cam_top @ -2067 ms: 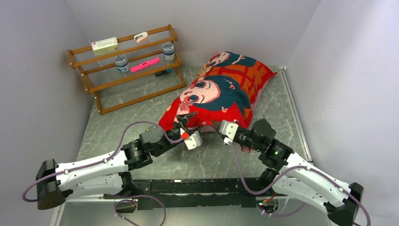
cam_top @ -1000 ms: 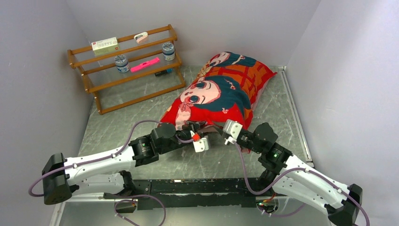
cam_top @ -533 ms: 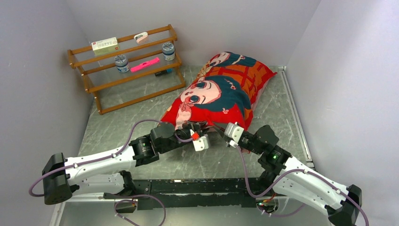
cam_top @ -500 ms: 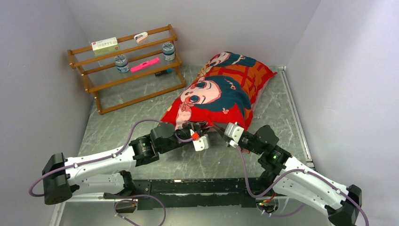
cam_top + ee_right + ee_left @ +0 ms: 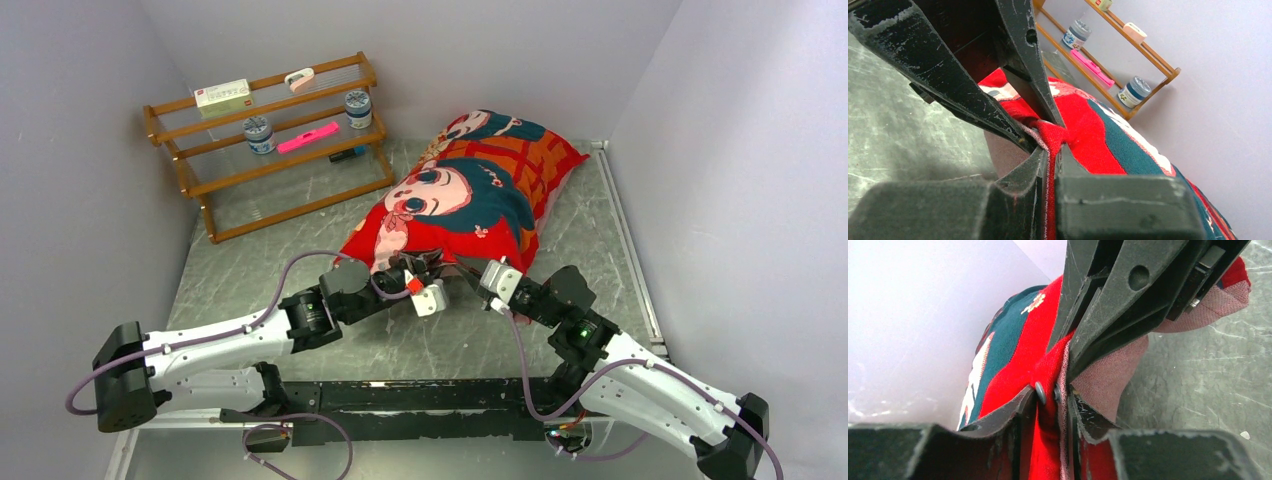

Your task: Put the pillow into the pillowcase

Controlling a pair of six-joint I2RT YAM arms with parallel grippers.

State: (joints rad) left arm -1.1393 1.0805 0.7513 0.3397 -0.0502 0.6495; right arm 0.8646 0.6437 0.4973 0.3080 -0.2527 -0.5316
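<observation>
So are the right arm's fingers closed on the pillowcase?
Yes, in the right wrist view its fingers squeeze a fold of the red pillowcase edge between them.

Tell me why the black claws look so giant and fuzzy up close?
Left wrist view: the left claw sits right at the lens, so its black fingers look huge and soft-edged, and the pale wall is washed-out white. Right wrist view: the right claw blurs the same way, while the red cartoon-print fabric pillowcase looks sharp. Top view: even light, no glare.
</observation>
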